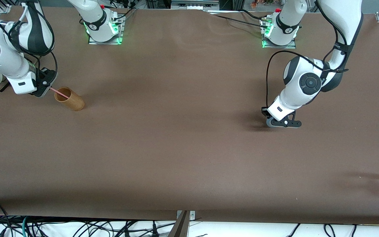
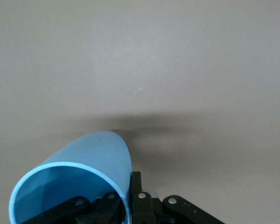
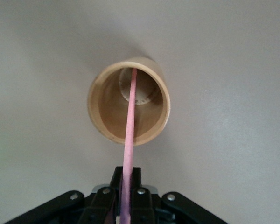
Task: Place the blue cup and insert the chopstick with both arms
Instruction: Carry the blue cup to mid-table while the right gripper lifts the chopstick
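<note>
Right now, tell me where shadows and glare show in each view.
Front view: green light glows at both arm bases, and a soft shadow lies under the left gripper. Left wrist view: a dark smear of shadow past the blue cup. Right wrist view: evenly lit, chopstick sharp.

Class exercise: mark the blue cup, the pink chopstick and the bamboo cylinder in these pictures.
blue cup (image 2: 95, 154): left wrist view, outer wall.
chopstick (image 3: 129, 126): right wrist view, mid-shaft, where it crosses the cylinder's rim.
bamboo cylinder (image 1: 74, 100): front view, side wall.
</note>
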